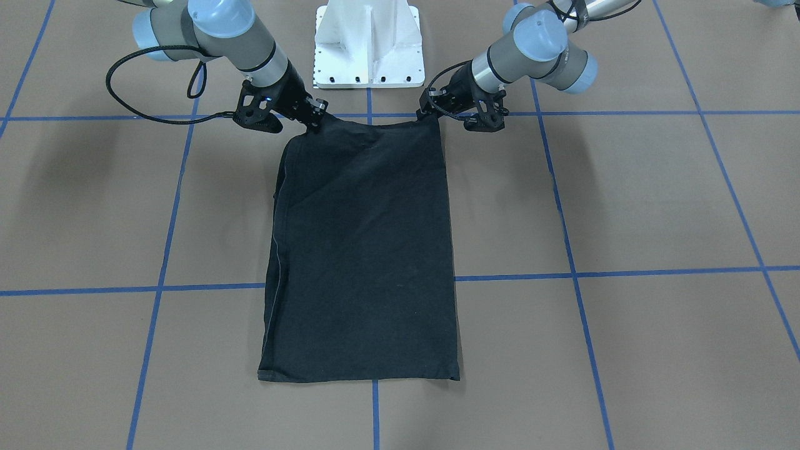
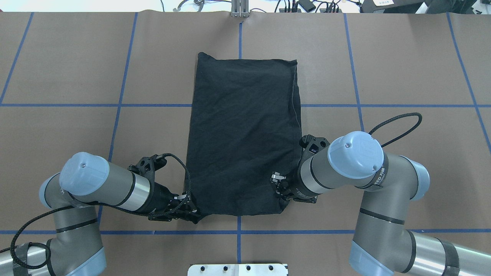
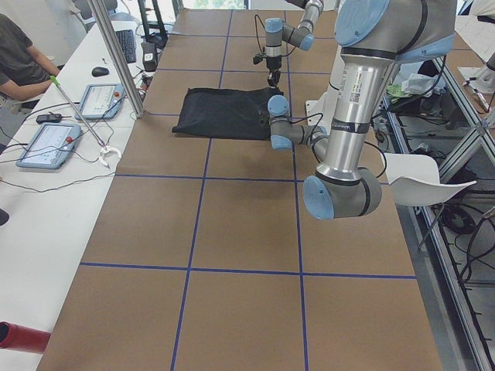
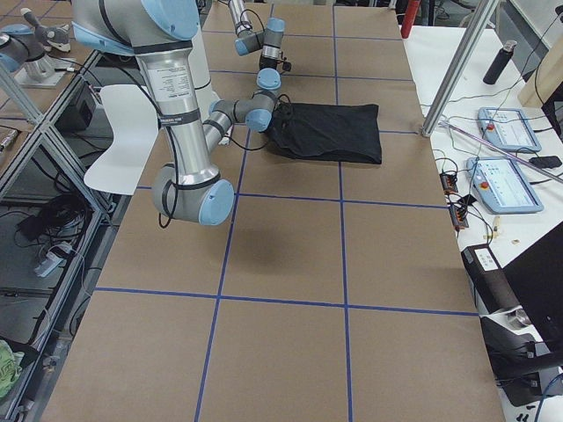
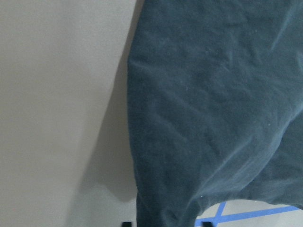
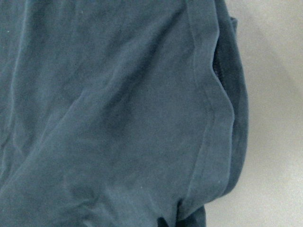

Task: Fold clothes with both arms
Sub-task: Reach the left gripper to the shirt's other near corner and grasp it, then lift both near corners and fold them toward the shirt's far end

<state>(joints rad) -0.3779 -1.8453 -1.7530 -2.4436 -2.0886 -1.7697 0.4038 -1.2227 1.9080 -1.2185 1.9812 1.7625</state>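
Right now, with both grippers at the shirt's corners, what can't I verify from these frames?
T-shirt print, collar, sleeves: folded inside or underneath, in every view.
Left gripper fingertips: cut off at the left wrist view's bottom edge.
Right gripper fingertips: likewise in the right wrist view.

I see the black T-shirt (image 2: 243, 134) folded into a long, plain rectangle with no graphic showing. It lies flat on the desk (image 2: 76, 69), its length running away from the robot. The left gripper (image 2: 193, 211) is closing on its near left corner and the right gripper (image 2: 281, 190) pinches its near right corner, lifting that edge slightly. The left arm (image 2: 103, 184) and the right arm (image 2: 345, 165) reach in low from either side.
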